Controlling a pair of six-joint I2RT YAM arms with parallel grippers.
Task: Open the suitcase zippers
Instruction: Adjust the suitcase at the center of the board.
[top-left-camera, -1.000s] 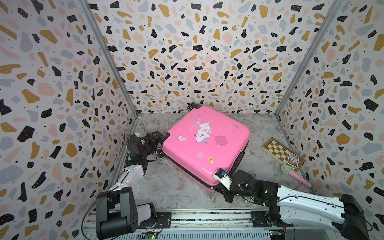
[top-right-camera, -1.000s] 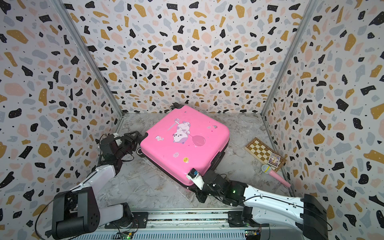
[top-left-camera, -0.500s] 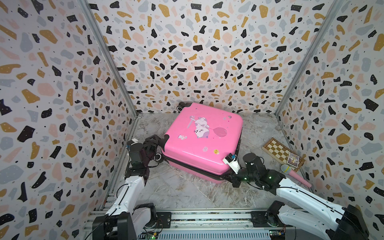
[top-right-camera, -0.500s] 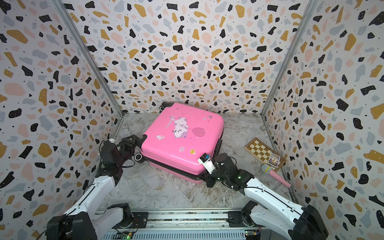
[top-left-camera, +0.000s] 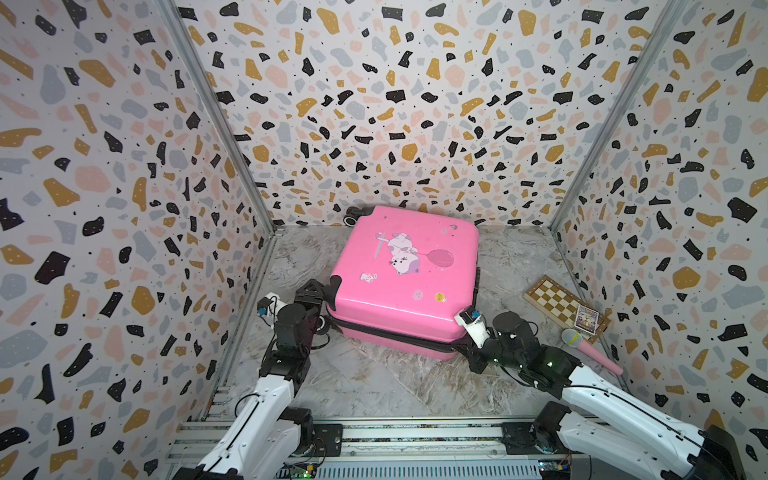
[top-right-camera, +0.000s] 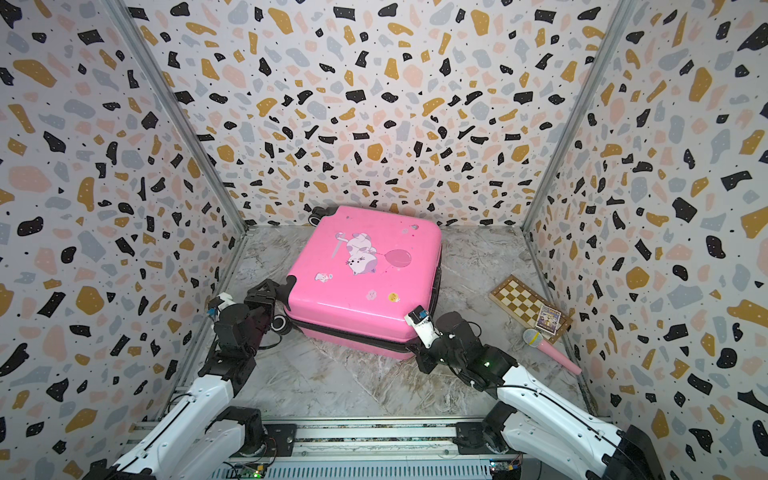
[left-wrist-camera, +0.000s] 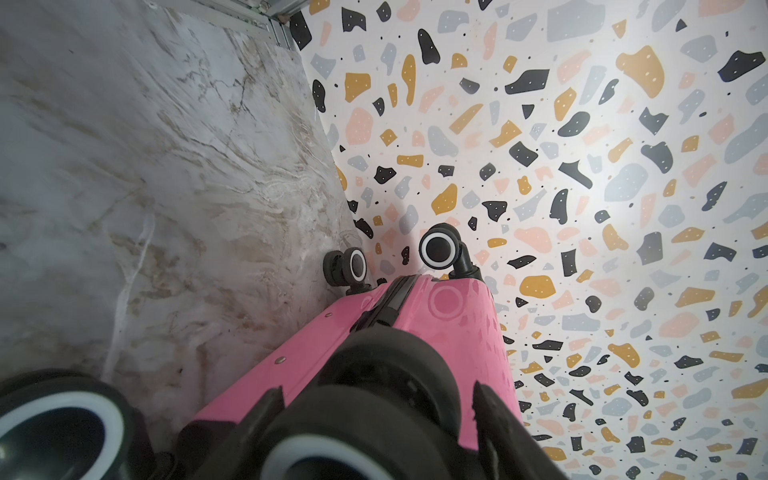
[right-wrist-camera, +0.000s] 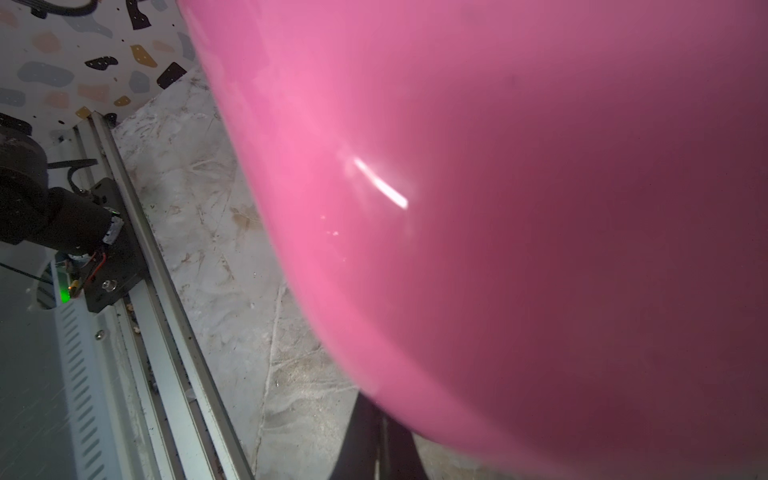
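Suitcase lies flat mid-bench, print up. Left arm reaches forward and low, its tool clamped on the near-left corner wheel. Right arm is stretched low, its tool with fingers together at the near-right corner by the zipper. Can't tell if it holds a pull.

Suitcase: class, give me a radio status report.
Left tool clamped on corner wheel. Right tool shut at near corner of suitcase, grip hidden. Near-edge zippers closed. Chessboard and microphone aside.
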